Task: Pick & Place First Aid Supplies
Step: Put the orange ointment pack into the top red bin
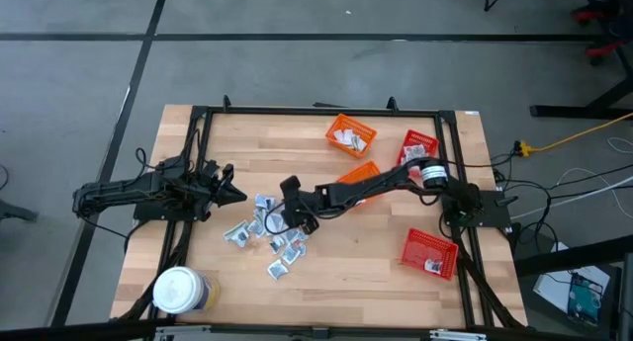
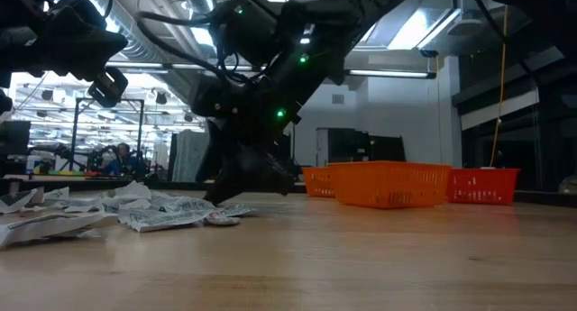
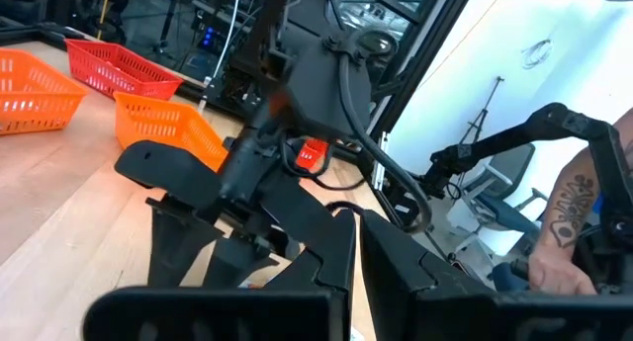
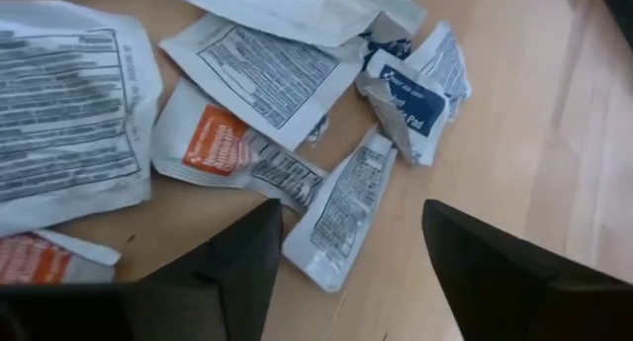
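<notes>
Crumpled silvery sachets (image 4: 341,208) heaped by the orange basket (image 1: 357,173); right gripper (image 4: 346,272) spread wide, apparently empty.

Counts, from the high view. Mesh baskets: four — two orange, one (image 1: 351,135) at the far edge and one (image 1: 358,173) partly under the right arm; two red, one (image 1: 419,145) beside the right arm and one (image 1: 430,253) near the right corner. Jar with white lid (image 1: 179,290): one. Sachets (image 1: 259,230): a loose overlapping heap, roughly a dozen; exact number cannot be told. Arms: two, one claw each, left claw (image 1: 233,194) and right claw (image 1: 285,220). Counter (image 1: 366,282): one.
</notes>
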Controlling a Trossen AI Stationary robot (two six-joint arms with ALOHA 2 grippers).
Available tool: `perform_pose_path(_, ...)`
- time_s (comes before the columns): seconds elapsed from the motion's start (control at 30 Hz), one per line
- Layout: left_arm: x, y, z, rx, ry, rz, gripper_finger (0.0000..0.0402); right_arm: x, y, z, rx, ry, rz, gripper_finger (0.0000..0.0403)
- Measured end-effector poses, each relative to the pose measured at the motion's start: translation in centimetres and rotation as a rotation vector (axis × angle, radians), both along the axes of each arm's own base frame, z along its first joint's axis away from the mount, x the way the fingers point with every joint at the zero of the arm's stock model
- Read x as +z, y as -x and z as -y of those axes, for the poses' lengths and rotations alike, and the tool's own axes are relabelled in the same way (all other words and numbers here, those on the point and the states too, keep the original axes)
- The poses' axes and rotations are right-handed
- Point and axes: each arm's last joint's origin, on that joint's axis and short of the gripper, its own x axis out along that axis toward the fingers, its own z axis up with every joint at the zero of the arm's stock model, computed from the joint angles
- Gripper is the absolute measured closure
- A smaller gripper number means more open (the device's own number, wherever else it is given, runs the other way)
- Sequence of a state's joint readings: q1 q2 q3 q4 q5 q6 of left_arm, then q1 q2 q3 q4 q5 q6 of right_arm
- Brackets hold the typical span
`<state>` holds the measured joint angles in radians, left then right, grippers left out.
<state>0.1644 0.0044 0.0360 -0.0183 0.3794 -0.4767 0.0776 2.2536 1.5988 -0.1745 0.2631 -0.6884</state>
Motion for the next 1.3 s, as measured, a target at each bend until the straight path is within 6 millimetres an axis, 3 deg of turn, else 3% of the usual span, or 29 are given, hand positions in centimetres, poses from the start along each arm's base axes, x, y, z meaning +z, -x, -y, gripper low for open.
perform_pose_path(0.7, 0.0, 0.0, 0.0, 0.0, 0.0, 0.0, 0.0386, -0.9, 0.1, 0.2, -0.157, -0.094, 0.01, 0.0394)
perform_pose_path(0.97, 0.0, 0.0, 0.0, 0.0, 0.0, 0.0, 0.0386, -0.7, 0.6, 0.4, -0.199, -0.068, -0.03, 0.0389)
perform_pose_path(1.3, 0.0, 0.0, 0.0, 0.0, 0.0, 0.0, 0.0386, 2.3, 2.3, 1.7, -0.249, -0.39, -0.118, 0.0399)
